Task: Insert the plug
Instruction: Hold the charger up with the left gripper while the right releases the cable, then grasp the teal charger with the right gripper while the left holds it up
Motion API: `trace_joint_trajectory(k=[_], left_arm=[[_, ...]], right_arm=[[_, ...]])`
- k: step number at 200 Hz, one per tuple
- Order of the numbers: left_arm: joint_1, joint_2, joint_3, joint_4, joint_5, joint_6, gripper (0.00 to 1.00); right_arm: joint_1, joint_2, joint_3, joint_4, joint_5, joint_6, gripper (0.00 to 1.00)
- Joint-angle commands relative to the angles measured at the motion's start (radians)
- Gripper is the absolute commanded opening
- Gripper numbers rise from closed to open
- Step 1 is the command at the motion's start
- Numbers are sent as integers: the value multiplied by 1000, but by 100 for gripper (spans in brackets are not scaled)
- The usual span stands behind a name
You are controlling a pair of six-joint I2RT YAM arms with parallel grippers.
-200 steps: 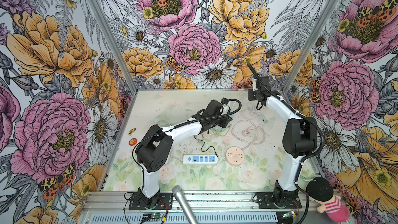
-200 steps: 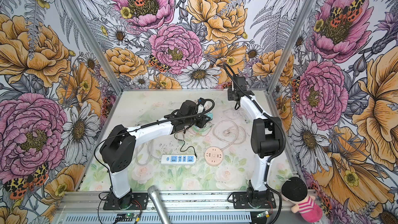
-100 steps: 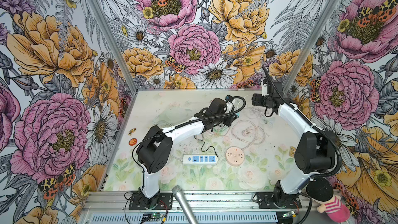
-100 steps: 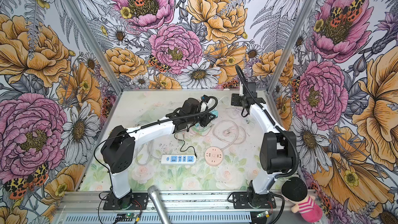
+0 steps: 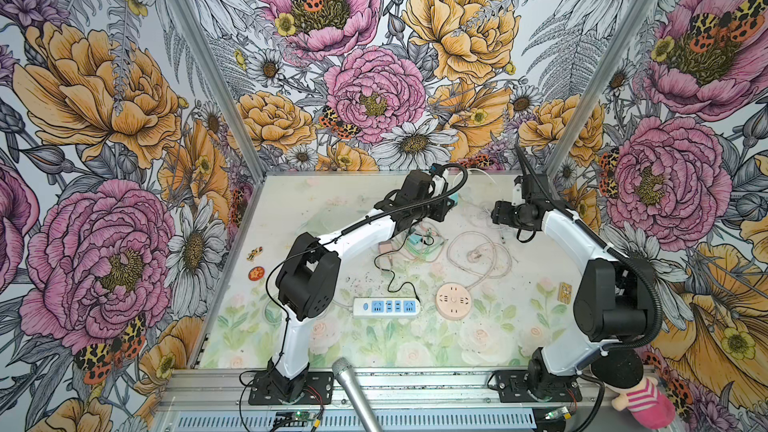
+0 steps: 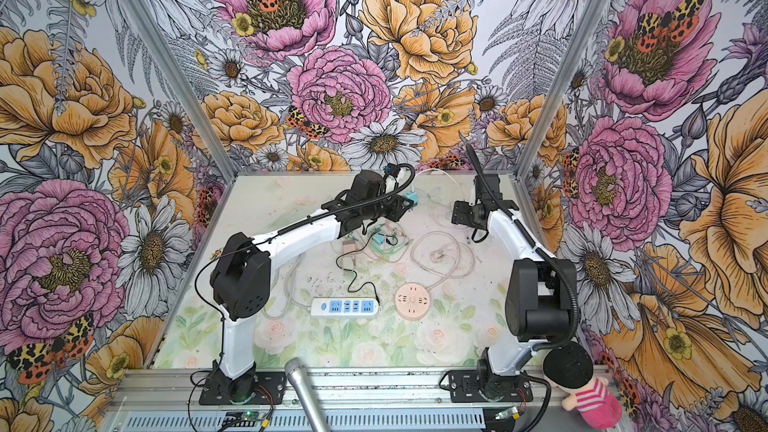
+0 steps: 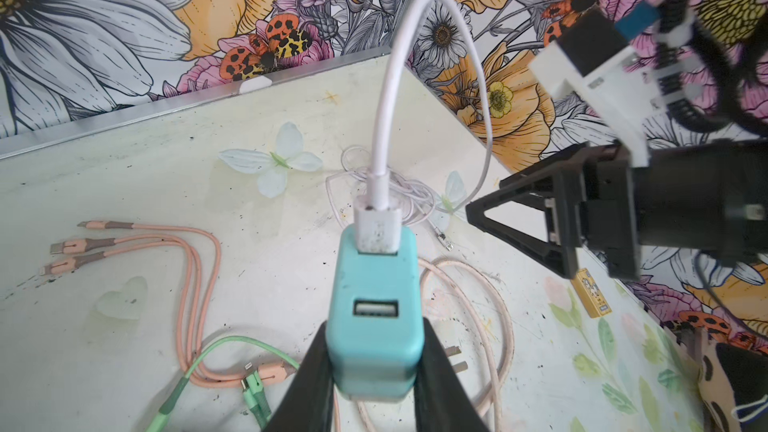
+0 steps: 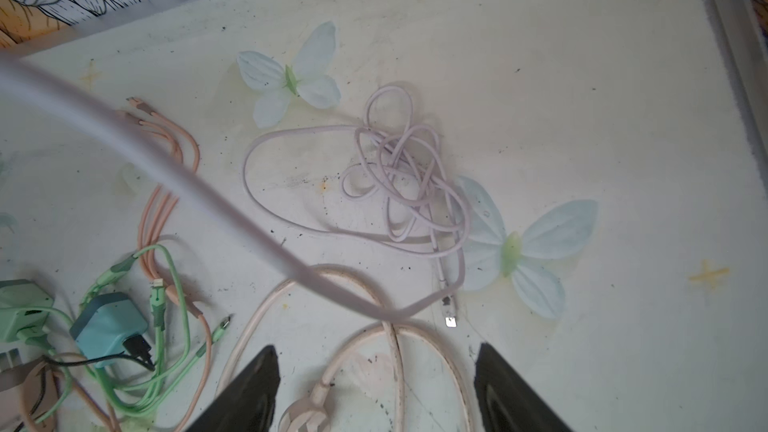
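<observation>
Teal plastic charger block clamped between the jaws of my left gripper, white USB plug seated in it. My right gripper hangs open.

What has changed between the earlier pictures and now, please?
The right gripper drew back from the back wall toward the front, its elbow swinging outward; it is open and empty, though a release is not visible. The left gripper shifted slightly toward the back wall, still shut on the teal charger; the white cable is plugged into it. The power strip and round socket stayed put.
</observation>
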Motion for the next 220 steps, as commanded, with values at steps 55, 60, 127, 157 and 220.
trace_joint_trajectory(k=[55,60,127,157,220], left_arm=[[-36,-4,-55,-2,51,121,12],[-44,-10,-62,2,56,136,12],[-66,-46,-130,-12,76,235,13],[-75,-43,-135,-37,82,262,13],[-86,-41,-133,-50,154,327,13]], right_arm=[[19,-216,-62,-2,-257,58,70],[26,-214,-63,-2,-275,53,69],[111,-222,-122,-2,-317,33,66],[115,-238,-175,-2,-317,26,65],[129,-251,-233,9,-372,-8,66]])
